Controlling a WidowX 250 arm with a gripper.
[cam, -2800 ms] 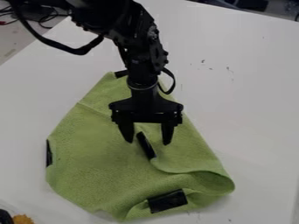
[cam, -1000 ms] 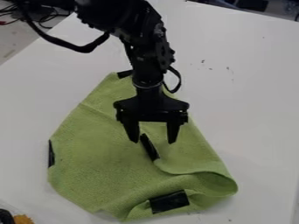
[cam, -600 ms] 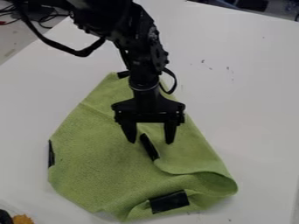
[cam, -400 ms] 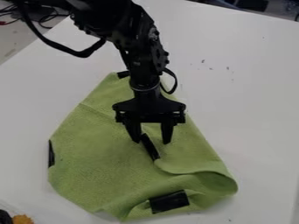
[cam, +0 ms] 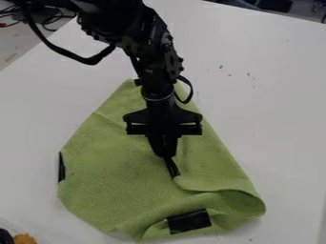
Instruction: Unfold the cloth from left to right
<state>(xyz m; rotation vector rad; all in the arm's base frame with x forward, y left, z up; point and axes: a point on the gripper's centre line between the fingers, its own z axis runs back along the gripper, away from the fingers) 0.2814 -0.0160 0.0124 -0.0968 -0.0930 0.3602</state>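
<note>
Pinch: since my jaws are clenched together on the black tape strip [cam: 172,167] at the flap's loose corner, I should firm that hold before pulling; only the strip's tip lies between them, so it could slip.
Green fabric cloth [cam: 108,167]: it lies half folded beneath me on the white bench [cam: 274,95], its right part turned over the middle.
Folded green flap [cam: 210,162]: I want to raise this upper layer alone; a pinch set too deep could bring up the layer below.
Lift: straight up first, slow and modest, just enough for the corner to clear the cloth without dragging it.
Sweep: then over towards the view's right, in a low arc across the fold, easing down as the flap turns.
Rounded fold at the lower right [cam: 245,201]: it bulges, so it will likely open last; a tug outward and slightly towards the near edge may flatten it.
Black rectangular patch [cam: 189,221]: it sits beside that curl, and I judge it a good cue for skew.
Release: corner laid on the bench first, then jaws apart and up.
</note>
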